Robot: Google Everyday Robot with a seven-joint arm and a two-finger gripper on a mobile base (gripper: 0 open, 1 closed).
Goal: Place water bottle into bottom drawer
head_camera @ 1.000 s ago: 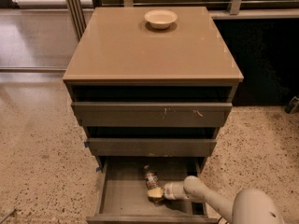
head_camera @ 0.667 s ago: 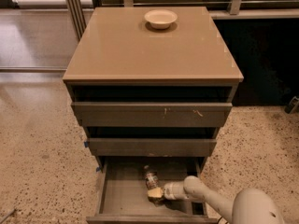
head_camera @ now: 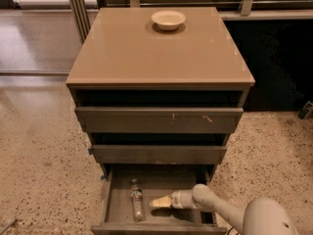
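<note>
Water bottle [head_camera: 137,205] lies on bottom drawer [head_camera: 156,180] floor, left half. Gripper [head_camera: 159,201] just beside, at bottle's 3 o'clock, not holding it — grip state cannot be told. Risk — arm pulling out clips bottle, sets it rolling.

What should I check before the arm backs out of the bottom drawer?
1. Water bottle lying on the floor of the bottom drawer: ok.
2. Hand inside the drawer, right of the bottle and seemingly apart from it: ok.
3. Drawer pulled out far enough for a withdrawal: ok.
4. Arm's clearance over the drawer's front edge: cannot tell.
5. Bowl on the cabinet top, far from the arm: ok.
</note>
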